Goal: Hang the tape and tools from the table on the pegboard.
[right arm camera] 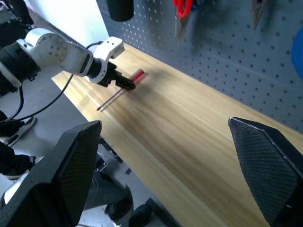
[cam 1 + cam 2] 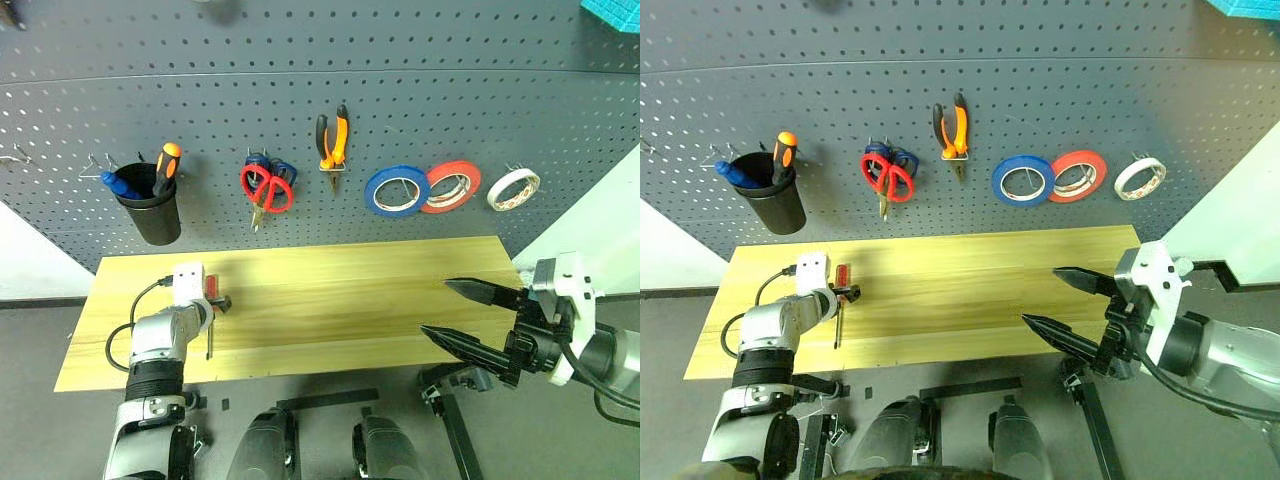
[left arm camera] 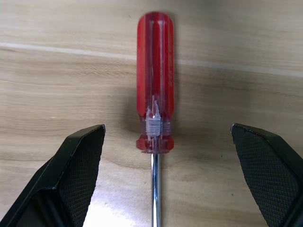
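One tool remained on the table: the red-handled screwdriver, lying near the left end with its handle toward the pegboard and its thin shaft running back toward the near edge. The left gripper hung right over it, fingers spread wide to either side of the collar where handle meets shaft, neither touching it. Its long axis ran straight between them, so closing would pinch across it. The right gripper, also spread and empty, stood well apart at the right end. Red-handled scissors, pliers and cream tape already hung above.
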You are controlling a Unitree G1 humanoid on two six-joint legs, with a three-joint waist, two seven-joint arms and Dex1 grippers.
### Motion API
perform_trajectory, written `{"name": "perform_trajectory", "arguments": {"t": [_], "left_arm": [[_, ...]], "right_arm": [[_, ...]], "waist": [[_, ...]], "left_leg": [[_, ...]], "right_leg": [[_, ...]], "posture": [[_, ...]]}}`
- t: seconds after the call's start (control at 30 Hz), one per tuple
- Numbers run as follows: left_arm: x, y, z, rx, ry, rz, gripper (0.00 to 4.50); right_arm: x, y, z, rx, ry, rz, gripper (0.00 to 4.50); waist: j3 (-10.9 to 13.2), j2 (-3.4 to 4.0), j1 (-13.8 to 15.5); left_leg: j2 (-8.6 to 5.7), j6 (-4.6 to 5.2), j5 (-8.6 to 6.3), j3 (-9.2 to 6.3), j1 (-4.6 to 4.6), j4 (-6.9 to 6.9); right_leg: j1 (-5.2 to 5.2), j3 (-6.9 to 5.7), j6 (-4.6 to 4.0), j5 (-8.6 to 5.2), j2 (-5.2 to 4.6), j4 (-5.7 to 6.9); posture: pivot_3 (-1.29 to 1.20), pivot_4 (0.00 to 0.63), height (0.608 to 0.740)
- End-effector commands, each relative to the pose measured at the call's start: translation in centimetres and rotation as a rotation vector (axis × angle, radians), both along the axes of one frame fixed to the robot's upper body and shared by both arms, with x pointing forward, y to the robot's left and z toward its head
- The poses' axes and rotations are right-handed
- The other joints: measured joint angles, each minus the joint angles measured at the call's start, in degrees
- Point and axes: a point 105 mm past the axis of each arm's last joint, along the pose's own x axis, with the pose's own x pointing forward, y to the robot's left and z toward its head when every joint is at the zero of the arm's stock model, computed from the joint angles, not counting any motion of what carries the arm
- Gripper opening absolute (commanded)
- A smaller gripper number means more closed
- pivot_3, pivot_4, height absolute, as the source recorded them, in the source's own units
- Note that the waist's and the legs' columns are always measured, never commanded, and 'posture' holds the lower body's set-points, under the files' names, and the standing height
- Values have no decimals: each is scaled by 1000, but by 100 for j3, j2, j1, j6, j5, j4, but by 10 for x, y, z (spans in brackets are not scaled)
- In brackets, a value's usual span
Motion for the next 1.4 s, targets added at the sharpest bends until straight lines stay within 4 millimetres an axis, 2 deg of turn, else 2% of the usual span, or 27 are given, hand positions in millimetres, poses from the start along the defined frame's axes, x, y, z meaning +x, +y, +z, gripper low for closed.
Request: {"name": "perform_trajectory", "arguments": {"t": [0.03,0.3,0.57,0.67,0.97,1.27,1.4], "left_arm": [[9,5,8,6,-37,13,4439],[15,1,4,4,-41,12,4439],[11,4,2,4,-25,34,4439],[8,6,2,8,-17,41,3868],[-4,13,0,20,16,70,896],[-4,9,1,9,14,59,863],[-6,-5,2,-4,-4,1,863]], "right_arm": [[-5,3,8,-15,-29,12,4500],[-8,2,6,-19,-10,-2,4500],[-9,1,5,-22,-1,-10,4500],[-8,2,4,-21,-2,-9,4500],[-6,2,2,-21,-2,-11,4500],[-5,2,0,-20,-1,-18,4500],[-2,2,-1,-18,-7,-20,4500]], "waist": [[35,-2,-2],[61,-3,-14],[70,-6,-111],[72,-8,-139],[78,-10,-136],[81,-11,-134],[82,-10,-132]], "left_leg": [[0,1,0,0,-1,0],[-4,7,-4,8,-4,-51],[-5,7,-4,11,-3,-73],[-5,7,-4,12,-2,-71],[-5,6,-4,13,-1,-74],[-5,6,-4,13,-1,-75],[-5,6,-4,14,-2,-76]], "right_leg": [[0,-1,0,0,-1,-1],[-2,-9,3,2,-7,-58],[-4,-14,4,2,-9,-73],[-2,-14,4,2,-10,-73],[-4,-14,4,2,-11,-73],[-5,-15,3,1,-13,-75],[-6,-15,3,1,-13,-76]], "posture": [[-154,237,740],[-169,248,740],[-165,248,740],[-162,246,740],[-152,245,740],[-151,245,740],[-137,232,740]]}}
